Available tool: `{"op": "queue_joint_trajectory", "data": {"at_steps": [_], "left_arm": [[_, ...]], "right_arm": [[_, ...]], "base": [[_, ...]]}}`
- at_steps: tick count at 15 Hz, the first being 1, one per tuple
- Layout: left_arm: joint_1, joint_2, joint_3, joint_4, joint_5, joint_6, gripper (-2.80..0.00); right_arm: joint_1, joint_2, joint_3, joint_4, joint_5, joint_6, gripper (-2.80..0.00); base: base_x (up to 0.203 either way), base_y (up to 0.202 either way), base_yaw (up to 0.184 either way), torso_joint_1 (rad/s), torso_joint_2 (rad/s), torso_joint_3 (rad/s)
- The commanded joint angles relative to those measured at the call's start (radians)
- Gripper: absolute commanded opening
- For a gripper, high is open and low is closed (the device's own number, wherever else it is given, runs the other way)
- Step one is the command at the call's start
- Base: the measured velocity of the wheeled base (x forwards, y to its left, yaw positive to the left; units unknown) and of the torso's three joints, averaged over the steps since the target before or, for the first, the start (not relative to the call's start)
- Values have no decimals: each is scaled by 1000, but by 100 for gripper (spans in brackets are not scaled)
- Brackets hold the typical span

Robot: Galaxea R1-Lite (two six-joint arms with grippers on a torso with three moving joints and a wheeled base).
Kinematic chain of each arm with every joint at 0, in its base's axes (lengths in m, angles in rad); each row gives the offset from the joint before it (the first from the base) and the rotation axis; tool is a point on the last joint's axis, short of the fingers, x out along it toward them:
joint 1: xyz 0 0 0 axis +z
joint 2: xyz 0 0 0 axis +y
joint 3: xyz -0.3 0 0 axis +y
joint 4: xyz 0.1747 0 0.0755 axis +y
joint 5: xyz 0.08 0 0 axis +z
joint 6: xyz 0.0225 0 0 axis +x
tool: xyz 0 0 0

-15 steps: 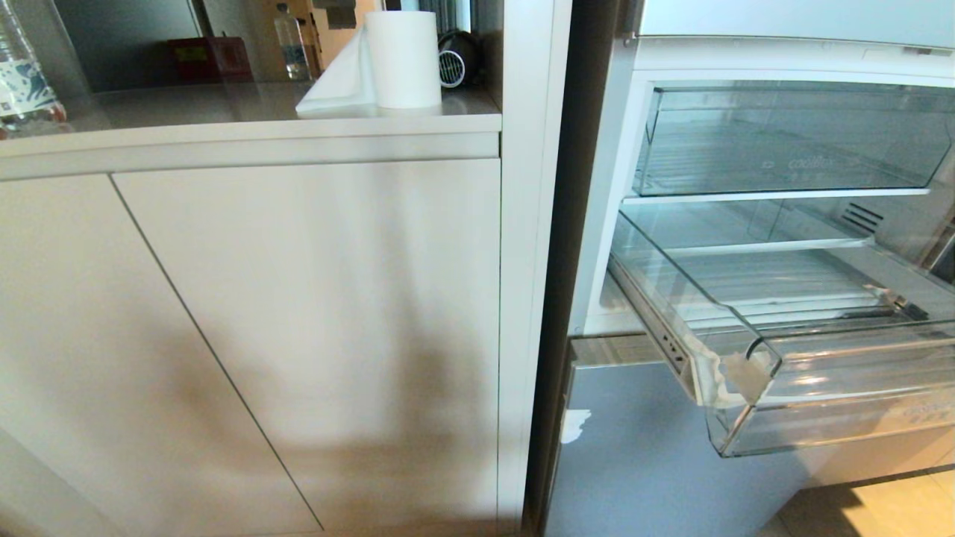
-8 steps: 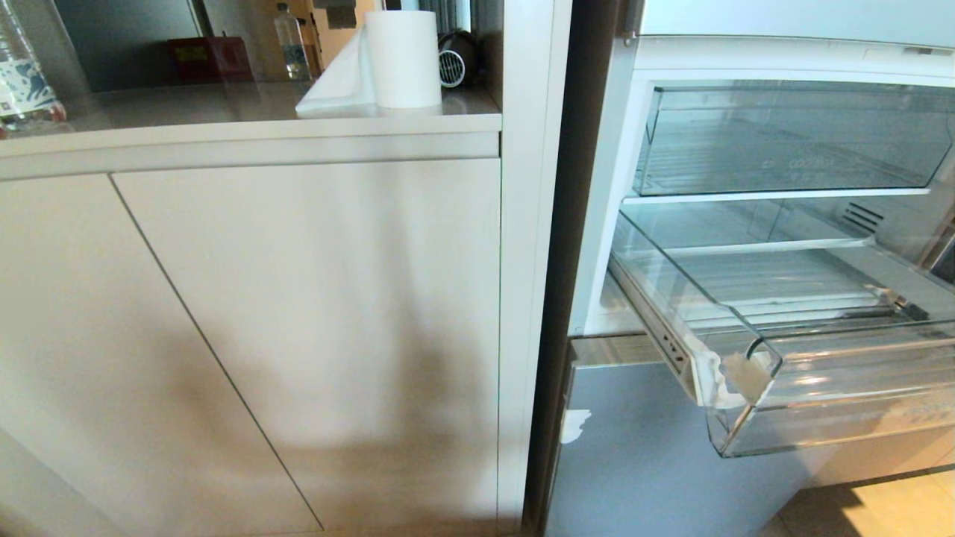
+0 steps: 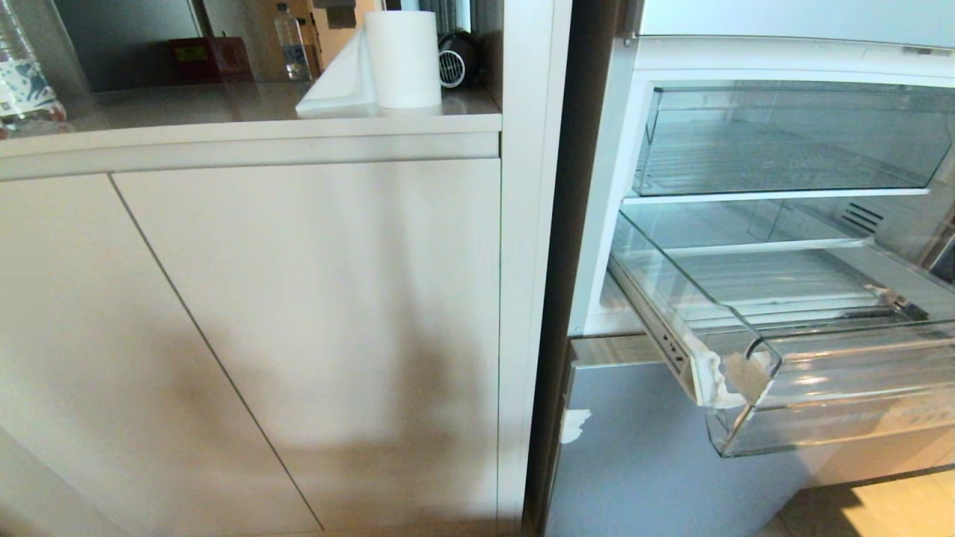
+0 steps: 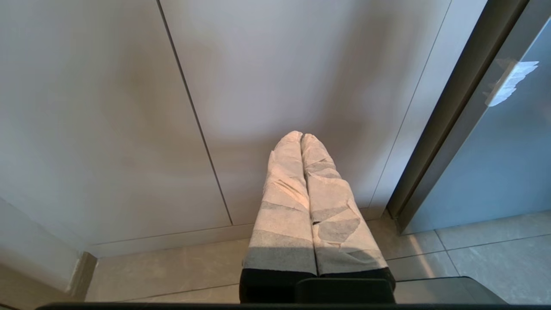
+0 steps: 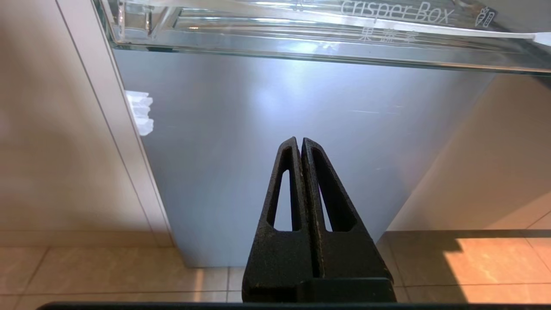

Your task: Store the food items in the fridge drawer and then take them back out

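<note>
The fridge drawer (image 3: 675, 287) is pulled out of the open fridge at the right of the head view. It is clear, with a ribbed bottom and whitish tape (image 3: 746, 373) on its front corner, and I see nothing red inside. The food items are out of view. Neither arm shows in the head view. My right gripper (image 5: 300, 140) is shut and empty, low under the drawer's clear front (image 5: 301, 34), facing the grey lower fridge door (image 5: 280, 129). The left gripper (image 4: 301, 135), wrapped in white tape, is shut and empty, near the floor before a cabinet door (image 4: 280, 77).
A deeper clear bin (image 3: 783, 142) sits above the drawer. On the counter (image 3: 246, 127) to the left stand a paper towel roll (image 3: 403, 60) and a water bottle (image 3: 22, 74). A tall white panel (image 3: 526, 261) separates cabinet and fridge. Tiled floor (image 3: 880, 507) lies below.
</note>
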Motion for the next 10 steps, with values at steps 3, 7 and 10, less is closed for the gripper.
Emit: {"op": "queue_joint_trajectory", "data": {"at_steps": [3, 7, 10], "left_arm": [[0, 0, 0, 1, 0, 1, -280], [0, 0, 0, 1, 0, 1, -280], [0, 0, 0, 1, 0, 1, -280]], "right_arm": [[1, -2, 4, 5, 2, -9, -280], [-1, 0, 4, 5, 1, -5, -280], [1, 0, 4, 5, 1, 0, -280]], "base": [[0, 0, 0, 0, 0, 0], [-2, 4, -108, 2, 0, 2], [0, 8, -175, 1, 1, 2]]}}
